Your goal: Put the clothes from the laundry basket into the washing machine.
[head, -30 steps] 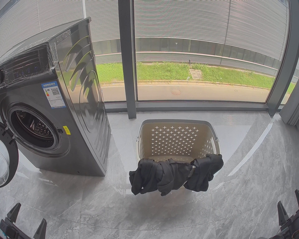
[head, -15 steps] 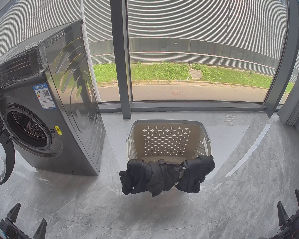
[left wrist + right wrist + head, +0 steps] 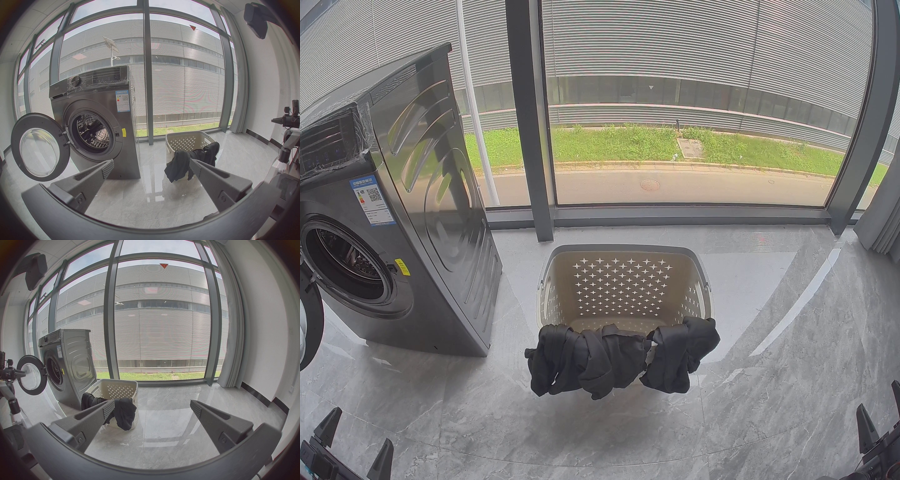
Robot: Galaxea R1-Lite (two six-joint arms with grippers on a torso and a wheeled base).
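My view has shifted, sliding everything leftward, so I judge I'm only lining up: left gripper [image 3: 360, 429] and right gripper [image 3: 878, 400] wide open, empty, in the lower corners; dark clothes [image 3: 594, 365] draped over the laundry basket [image 3: 625, 249]'s near rim, centre; washing machine [image 3: 425, 219] open, far left.

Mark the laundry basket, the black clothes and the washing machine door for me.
laundry basket [image 3: 622, 284]: head view, on its perforated back wall.
black clothes [image 3: 590, 365]: head view, on the bundle draped over the basket's near rim.
washing machine door [image 3: 40, 151]: left wrist view, on the glass of the open door.
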